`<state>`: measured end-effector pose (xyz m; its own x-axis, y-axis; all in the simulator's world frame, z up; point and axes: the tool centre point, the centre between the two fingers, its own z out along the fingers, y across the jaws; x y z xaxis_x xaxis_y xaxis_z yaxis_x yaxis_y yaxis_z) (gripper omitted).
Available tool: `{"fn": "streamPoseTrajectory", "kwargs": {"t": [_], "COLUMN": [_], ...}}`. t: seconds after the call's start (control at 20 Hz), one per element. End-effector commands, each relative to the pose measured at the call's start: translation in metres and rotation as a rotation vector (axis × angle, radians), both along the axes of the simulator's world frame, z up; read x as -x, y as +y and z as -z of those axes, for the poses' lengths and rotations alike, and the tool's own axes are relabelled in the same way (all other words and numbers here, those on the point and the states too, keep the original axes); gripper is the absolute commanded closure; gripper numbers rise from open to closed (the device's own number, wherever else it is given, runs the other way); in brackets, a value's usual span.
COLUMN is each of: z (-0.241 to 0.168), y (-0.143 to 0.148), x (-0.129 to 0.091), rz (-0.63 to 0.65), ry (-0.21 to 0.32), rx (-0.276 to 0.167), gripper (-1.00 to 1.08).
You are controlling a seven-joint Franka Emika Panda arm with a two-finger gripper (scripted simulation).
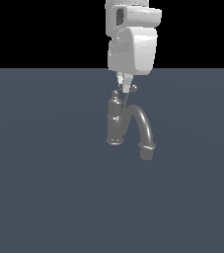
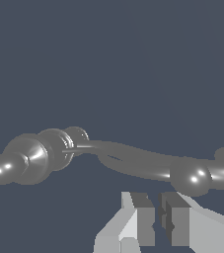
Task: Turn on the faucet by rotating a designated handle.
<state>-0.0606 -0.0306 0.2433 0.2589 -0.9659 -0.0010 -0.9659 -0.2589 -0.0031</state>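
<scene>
The dark-grey faucet [image 1: 114, 123] stands on the flat floor, with a ball finial on its column and a thick arched spout [image 1: 143, 126] bending toward the exterior view's right. Its thin curved handle [image 1: 129, 99] rises from the column to a small ball tip. My gripper [image 1: 125, 88] hangs straight down, its fingertips between the finial and the handle's ball tip, close beside both. In the wrist view the faucet [image 2: 34, 155] and the handle [image 2: 192, 178] lie just beyond the gripper [image 2: 158, 222]. Its fingers [image 2: 143, 220] are nearly together with nothing between them.
The faucet stands on a plain blue-grey floor [image 1: 44, 188]. The white arm [image 1: 132, 44] comes down from above, just right of the faucet's column in the exterior view.
</scene>
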Motion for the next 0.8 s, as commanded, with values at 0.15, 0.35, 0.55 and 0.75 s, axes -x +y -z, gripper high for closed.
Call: {"fn": "streamPoseTrajectory", "kwargs": {"t": [0.15, 0.35, 0.55, 0.75], "z": [0.001, 0.001, 0.000, 0.000], "y": [-0.040, -0.059, -0.043, -0.051], "x": [-0.006, -0.009, -0.016, -0.026], "rz": [0.023, 0.026, -0.002, 0.001], "ry": [0.001, 0.002, 0.000, 0.000], "rx": [0.002, 0.002, -0.002, -0.001], "gripper": [1.08, 1.08, 1.08, 1.08]}}
